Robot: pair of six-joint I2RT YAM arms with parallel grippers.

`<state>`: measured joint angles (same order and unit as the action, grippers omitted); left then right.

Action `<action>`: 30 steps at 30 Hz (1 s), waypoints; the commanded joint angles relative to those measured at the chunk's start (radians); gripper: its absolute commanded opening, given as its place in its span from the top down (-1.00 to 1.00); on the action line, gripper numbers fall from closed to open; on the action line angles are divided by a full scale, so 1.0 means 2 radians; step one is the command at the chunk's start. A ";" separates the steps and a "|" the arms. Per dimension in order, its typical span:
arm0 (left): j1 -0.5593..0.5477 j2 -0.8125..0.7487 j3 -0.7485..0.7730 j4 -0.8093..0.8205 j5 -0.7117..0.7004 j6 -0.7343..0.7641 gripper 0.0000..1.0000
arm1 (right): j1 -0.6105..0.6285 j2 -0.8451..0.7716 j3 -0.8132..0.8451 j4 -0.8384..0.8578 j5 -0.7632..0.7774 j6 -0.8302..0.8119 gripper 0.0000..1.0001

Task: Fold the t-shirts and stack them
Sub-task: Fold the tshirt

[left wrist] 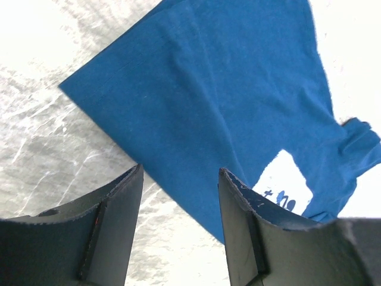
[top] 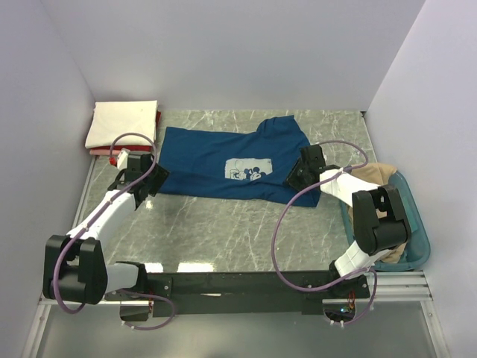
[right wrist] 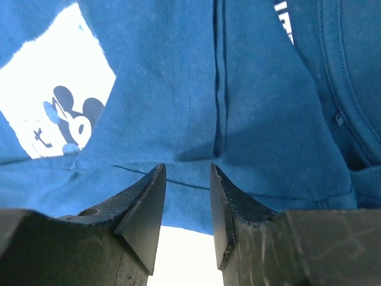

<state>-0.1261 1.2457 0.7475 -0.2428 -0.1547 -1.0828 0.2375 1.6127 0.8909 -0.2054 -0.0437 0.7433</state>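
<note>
Left tool (top: 140, 181) sits at the left edge of the dark blue cotton t-shirt with the pale square cartoon print (top: 212, 160), jaws released and standing apart. In its wrist view the tool (left wrist: 178, 174) frames the shirt's lower corner edge and a strip of the grey marbled bench (left wrist: 36, 131) in the gap, with nothing pinched. Over to the right tool (top: 302, 170), parked at the shirt's right edge just below the collar end. In its own camera the tool (right wrist: 187, 171) is low at the hem, jaws parted with a narrow gap, blue cloth right at the tips and no fold clamped between them. The blue shirt itself lies spread print-up across the middle of the bench (top: 223, 231), collar toward the upper right of the top view, the print (top: 247, 170) just right of centre. In the upper left corner is a folded stack, a cream cloth tee (top: 123, 123) on top of a red one (top: 104, 152). At the right edge, a tan cloth tee (top: 378, 174) lies bunched in the teal plastic tub (top: 419, 227).
</note>
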 commanded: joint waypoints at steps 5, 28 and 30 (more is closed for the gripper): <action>-0.002 -0.013 -0.009 0.011 0.004 0.014 -0.16 | -0.005 0.021 0.010 0.024 0.017 0.012 0.16; -0.002 -0.010 -0.009 0.015 0.010 0.021 -0.12 | -0.016 0.047 0.056 0.017 0.007 0.002 1.00; -0.003 -0.010 -0.011 0.016 0.011 0.021 -0.12 | -0.015 0.052 0.068 0.012 0.007 0.000 1.00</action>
<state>-0.1261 1.2457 0.7303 -0.2440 -0.1432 -1.0588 0.2131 1.7027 0.9565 -0.1875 -0.0410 0.7578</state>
